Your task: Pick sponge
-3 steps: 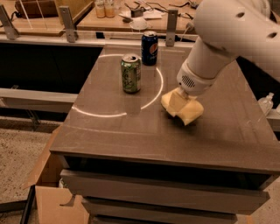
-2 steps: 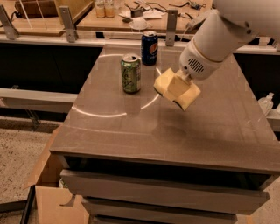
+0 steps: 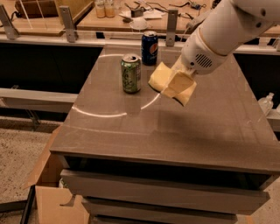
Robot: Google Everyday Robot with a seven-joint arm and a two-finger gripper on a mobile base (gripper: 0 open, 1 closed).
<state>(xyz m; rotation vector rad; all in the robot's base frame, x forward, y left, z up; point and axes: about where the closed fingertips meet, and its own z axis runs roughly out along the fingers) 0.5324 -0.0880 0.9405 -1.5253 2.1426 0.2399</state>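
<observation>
Containers first. A green can [image 3: 131, 73] stands upright on the worktop [image 3: 183, 140], towards the far edge and left of centre. Cannot tell whether its top is opened. A blue can [image 3: 149, 48] stands upright right at the far edge, behind the green one and slightly right of it, the two near but apart. Its top is too dim to read.

Below the front edge there are drawers [image 3: 162, 192], all pushed in, so nothing inside shows. On the floor off the front-left corner sits a cardboard box [image 3: 48, 203] with its flaps up, contents out of sight. Two small jars [image 3: 105, 8] stand on the wooden bench [image 3: 87, 19] beyond the far edge. What they hold cannot be told.

The white arm [image 3: 227, 35] reaches in from the far-right corner. The gripper [image 3: 176, 85] hangs over the worktop's far half, right of centre and just right of the green can. Its jaws are clenched on the sponge [image 3: 158, 76], with one blocky pale finger [image 3: 178, 81] across the front. The sponge is pale yellow and tilted, held clear of the surface with a soft shadow under it. Its left end pokes towards the green can without touching, and its top corner sits just below the blue can.

Around: a thin arc of light [image 3: 109, 114] curves across the left half. Metal posts [image 3: 68, 19] stand along the rail behind the far edge. The front half of the surface holds only that arc.
</observation>
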